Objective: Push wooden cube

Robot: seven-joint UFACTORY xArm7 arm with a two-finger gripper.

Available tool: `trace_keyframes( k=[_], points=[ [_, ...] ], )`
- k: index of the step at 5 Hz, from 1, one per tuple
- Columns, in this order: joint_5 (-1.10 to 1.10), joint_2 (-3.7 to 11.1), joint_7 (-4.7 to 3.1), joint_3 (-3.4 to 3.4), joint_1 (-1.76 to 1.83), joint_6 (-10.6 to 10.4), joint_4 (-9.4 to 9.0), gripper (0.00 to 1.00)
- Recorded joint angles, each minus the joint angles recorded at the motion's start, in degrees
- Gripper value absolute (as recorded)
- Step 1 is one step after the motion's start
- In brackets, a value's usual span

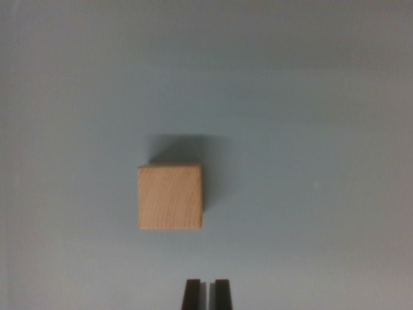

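Note:
A light wooden cube (170,196) rests on a pale blue-grey surface, a little left of the wrist view's middle, with its shadow falling behind it. My gripper (207,294) shows at the bottom edge as two dark fingertips pressed close together, with only a thin slit between them. It is shut and holds nothing. The fingertips sit below the cube and slightly toward the wrist view's right, with a gap of bare surface between them and the cube's near face.
The flat blue-grey surface (310,129) fills the whole view around the cube. No other objects or edges show.

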Motion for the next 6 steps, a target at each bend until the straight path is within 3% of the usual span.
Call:
trace_keyframes(
  k=[1, 2, 3, 4, 5, 6],
  points=[
    [0.0, 0.0, 0.0, 0.0, 0.0, 0.0, 0.0, 0.0],
    [-0.13, 0.51, 0.69, 0.26, 0.3, -2.78, -2.32, 0.0],
    [-0.13, 0.51, 0.69, 0.26, 0.3, -2.78, -2.32, 0.0],
    [-0.25, 0.99, 1.34, 0.51, 0.58, -5.42, -4.52, 0.0],
    [-0.25, 0.99, 1.34, 0.51, 0.58, -5.42, -4.52, 0.0],
    [-0.38, 1.48, 2.0, 0.76, 0.86, -8.07, -6.73, 0.0]
  ],
)
